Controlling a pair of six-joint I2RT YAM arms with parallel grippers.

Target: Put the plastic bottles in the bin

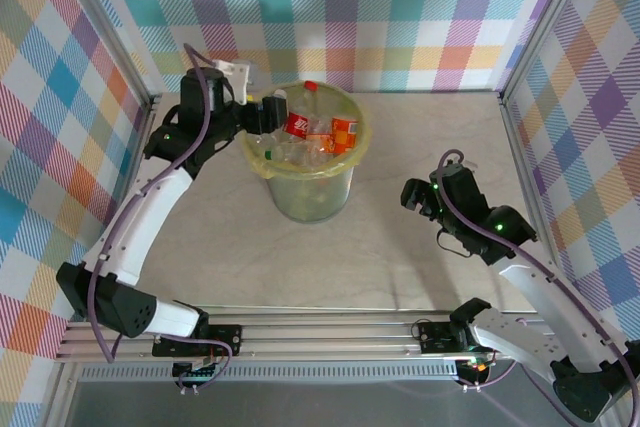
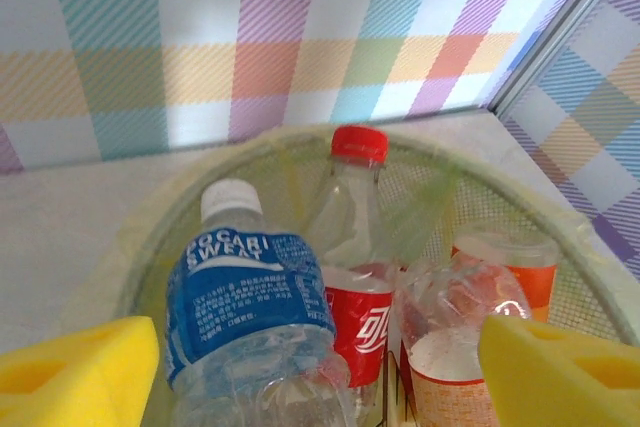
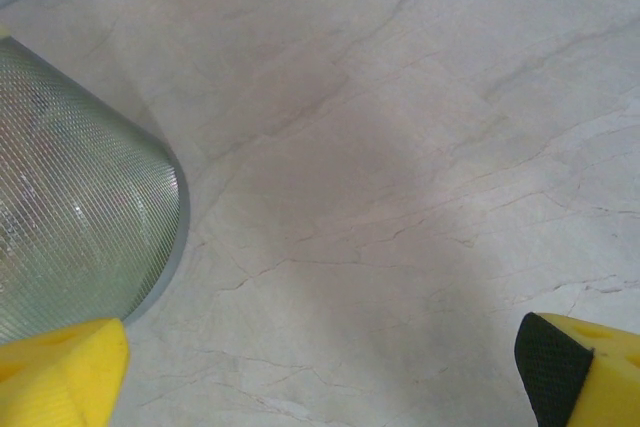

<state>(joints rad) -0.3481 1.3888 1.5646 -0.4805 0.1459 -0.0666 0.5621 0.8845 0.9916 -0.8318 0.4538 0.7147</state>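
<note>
The left gripper (image 1: 266, 113) is held at the left rim of the bin (image 1: 310, 197), just above the opening. In the left wrist view its yellow fingertips (image 2: 90, 367) are seen spread wide, and nothing is clamped between them. A blue-labelled bottle (image 2: 250, 292) with a white cap lies in the gap, close to the left pad and well apart from the right pad. Beside it a red-capped bottle (image 2: 352, 237) with a red label is leaned against the far wall of the bin, and an orange-labelled bottle (image 2: 512, 272) is placed further to the right. The plastic bottles (image 1: 320, 132) are piled inside the bin, which is lined with a yellow-green bag (image 2: 150, 217) and is set on the table (image 1: 430, 137) near its far side.

The right gripper (image 1: 413, 197) is kept well above the table, to the right of the bin. Its jaws are fully spread and nothing is held. The mesh wall of the bin (image 3: 70, 217) is seen at the left of the right wrist view.
</note>
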